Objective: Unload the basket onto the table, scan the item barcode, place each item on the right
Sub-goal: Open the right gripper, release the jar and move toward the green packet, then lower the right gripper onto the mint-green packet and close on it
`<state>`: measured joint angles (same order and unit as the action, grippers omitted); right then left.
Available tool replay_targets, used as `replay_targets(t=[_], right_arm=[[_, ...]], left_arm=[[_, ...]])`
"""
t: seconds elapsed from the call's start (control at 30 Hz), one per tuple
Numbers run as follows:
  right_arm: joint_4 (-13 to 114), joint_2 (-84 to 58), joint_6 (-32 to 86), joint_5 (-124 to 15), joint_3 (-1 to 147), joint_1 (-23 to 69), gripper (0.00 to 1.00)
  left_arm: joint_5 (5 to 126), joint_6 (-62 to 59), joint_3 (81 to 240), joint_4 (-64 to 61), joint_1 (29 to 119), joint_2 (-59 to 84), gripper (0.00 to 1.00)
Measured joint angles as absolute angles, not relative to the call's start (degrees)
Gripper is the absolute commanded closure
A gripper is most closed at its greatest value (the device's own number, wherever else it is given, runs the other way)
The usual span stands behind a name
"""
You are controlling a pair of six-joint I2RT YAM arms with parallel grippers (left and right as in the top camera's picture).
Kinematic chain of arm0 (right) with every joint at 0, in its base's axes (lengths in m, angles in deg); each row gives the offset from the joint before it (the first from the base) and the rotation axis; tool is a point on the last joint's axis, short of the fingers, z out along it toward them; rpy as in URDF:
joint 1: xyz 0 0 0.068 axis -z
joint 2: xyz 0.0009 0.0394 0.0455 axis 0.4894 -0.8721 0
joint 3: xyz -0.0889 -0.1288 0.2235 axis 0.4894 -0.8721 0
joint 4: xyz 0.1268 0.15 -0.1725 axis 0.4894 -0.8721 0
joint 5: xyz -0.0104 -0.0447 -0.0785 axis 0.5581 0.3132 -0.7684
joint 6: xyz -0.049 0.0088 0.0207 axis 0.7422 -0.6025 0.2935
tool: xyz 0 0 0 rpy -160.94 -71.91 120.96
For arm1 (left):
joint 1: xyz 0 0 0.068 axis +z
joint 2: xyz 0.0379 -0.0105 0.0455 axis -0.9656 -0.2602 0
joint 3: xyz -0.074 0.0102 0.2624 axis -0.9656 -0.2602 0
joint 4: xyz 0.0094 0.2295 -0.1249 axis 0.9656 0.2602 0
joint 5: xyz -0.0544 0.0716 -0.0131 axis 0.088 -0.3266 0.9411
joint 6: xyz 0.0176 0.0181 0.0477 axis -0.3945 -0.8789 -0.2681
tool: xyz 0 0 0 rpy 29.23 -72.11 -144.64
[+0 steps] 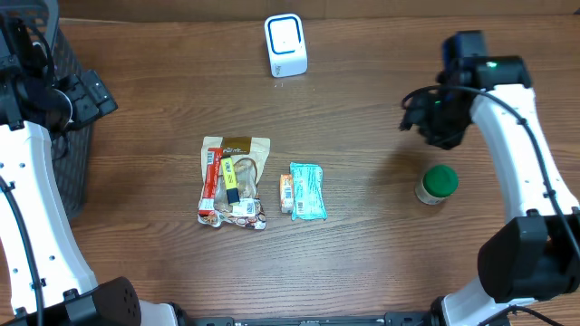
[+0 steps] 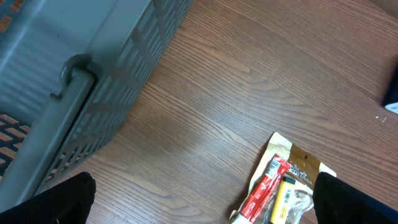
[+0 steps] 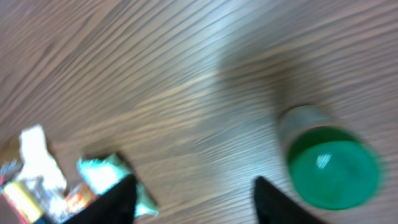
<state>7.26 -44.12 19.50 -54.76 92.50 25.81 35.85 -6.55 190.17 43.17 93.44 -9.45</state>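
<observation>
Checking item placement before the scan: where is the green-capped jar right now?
Overhead, the jar stands upright on the right side of the table, close to the right claw and well right of the teal packet; nothing holds it.

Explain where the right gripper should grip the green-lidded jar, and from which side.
Take the green-lidded jar around its round lid and upper body, coming straight down from above. It stands upright, well apart from the snack packets, so the open right gripper could probably straddle it without tipping it.
</observation>
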Motion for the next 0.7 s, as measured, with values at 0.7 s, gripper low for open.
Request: replay_targets(t=[0.7], right_arm=[[36.53, -44.15, 22.91, -51.57, 68.92, 2.34, 0.62]], left_arm=[[35.85, -6.55, 190.17, 43.17, 93.44, -9.45, 0.0]])
